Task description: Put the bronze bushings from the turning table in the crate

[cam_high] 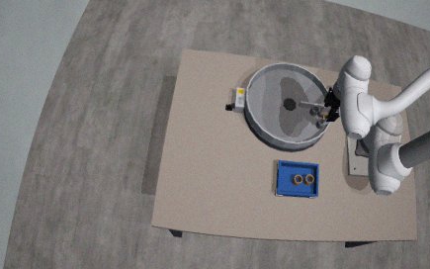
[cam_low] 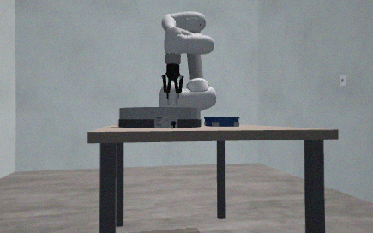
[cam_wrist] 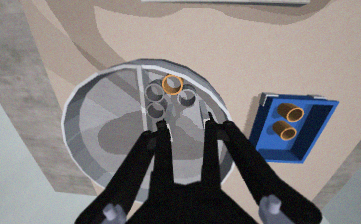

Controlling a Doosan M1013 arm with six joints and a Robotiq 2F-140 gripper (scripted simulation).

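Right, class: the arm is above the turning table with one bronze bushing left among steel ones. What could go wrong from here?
1. The bronze bushing sits tight against three steel bushings, so the pincer may catch or knock a steel one.
2. The turning table may carry the cluster along, so a descent could land off target.
3. The crate already holds two bronze bushings; a third dropped there might land on them.

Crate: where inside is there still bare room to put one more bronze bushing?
In the crate, two bronze bushings lie toward the right wall; the left half is bare blue floor. On the turning table, four bushings crowd below the gripper.
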